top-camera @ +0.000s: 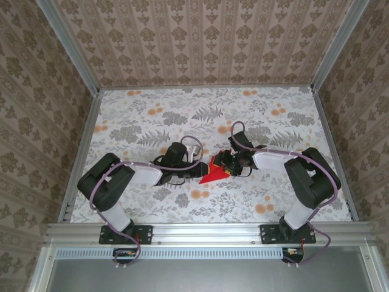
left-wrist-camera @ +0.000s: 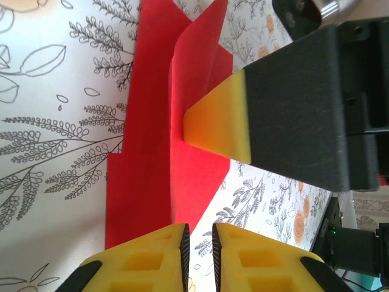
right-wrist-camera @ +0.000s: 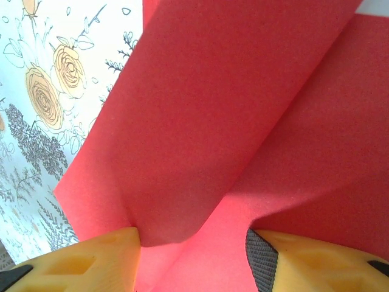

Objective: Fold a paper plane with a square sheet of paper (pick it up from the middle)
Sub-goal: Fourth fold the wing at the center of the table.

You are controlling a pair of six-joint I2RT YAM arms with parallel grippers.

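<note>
Where the two arms meet over the middle of the flower-patterned table (top-camera: 182, 115), the red sheet of paper (top-camera: 212, 175) lies partly folded, a pointed shape whose tip aims toward the near left. From above, the left gripper (top-camera: 200, 165) reaches the sheet from the left and the right gripper (top-camera: 227, 162) from the right, both low over the paper and close to each other. In the left wrist view the sheet rests on the table with one flap standing up along a crease that runs toward the camera. The left gripper's yellow pads (left-wrist-camera: 159, 258) stand at the end of that crease with just a narrow slit between them. The table's pattern shows through the slit, so the jaws are barely parted, and I cannot tell whether they catch any paper edge. In that same view a yellow fingertip (left-wrist-camera: 219, 129) of the right gripper presses against the foot of the raised flap. The right wrist view has its own jaws about half wide, one to each side of a creased valley in the sheet. One pad touches the upstanding flap, and the paper between them is not clamped.
</note>
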